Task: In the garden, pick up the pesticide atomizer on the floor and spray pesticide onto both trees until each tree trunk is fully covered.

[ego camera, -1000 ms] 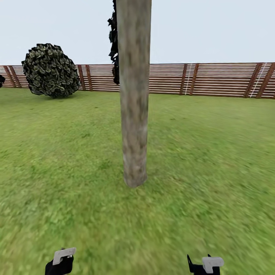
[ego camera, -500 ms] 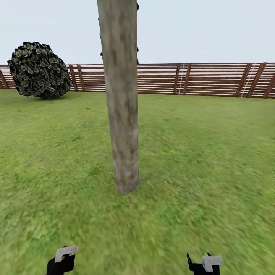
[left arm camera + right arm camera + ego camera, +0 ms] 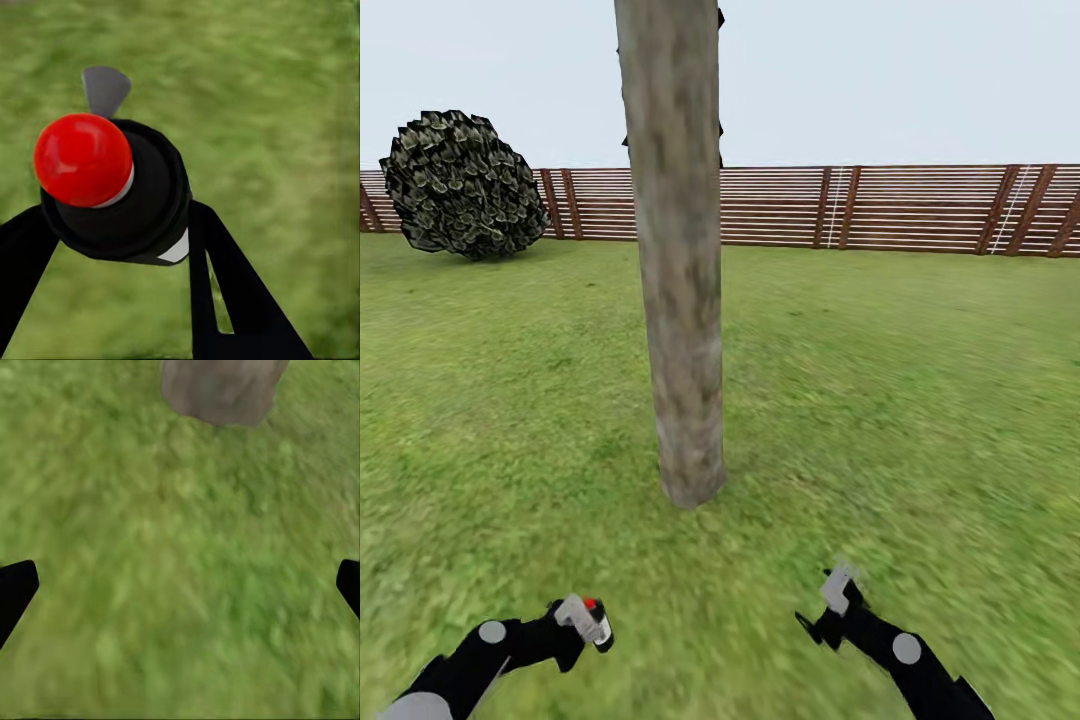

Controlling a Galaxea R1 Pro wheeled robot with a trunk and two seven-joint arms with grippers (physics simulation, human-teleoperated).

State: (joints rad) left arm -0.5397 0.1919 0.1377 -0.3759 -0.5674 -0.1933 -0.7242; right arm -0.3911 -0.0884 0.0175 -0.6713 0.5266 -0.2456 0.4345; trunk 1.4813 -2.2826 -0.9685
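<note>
Pickup done: left gripper [image 3: 582, 622] is clamped on the atomizer [image 3: 592, 618], lower left of the head view. In the left wrist view the bottle [image 3: 120, 191] sits between both fingers, red nozzle [image 3: 82, 159] facing the camera. Right gripper [image 3: 830, 610], lower right of centre, carries nothing; its finger tips sit far apart at the edges of the right wrist view, so jaws spread.

Trunk [image 3: 678, 250] stands upright at frame centre-left, base on the grass [image 3: 920, 420], ahead of both grippers and well apart from them. Its foot also shows at the top of the right wrist view [image 3: 221, 388]. Bark looks plain mottled grey-brown; I see no spray on it, so my read is spraying hasn't started and both trees are left to do.

Surroundings: round dark bush [image 3: 460, 185] upper left, slatted brown fence [image 3: 900, 208] across the back. Nothing lies between the atomizer and the trunk.
</note>
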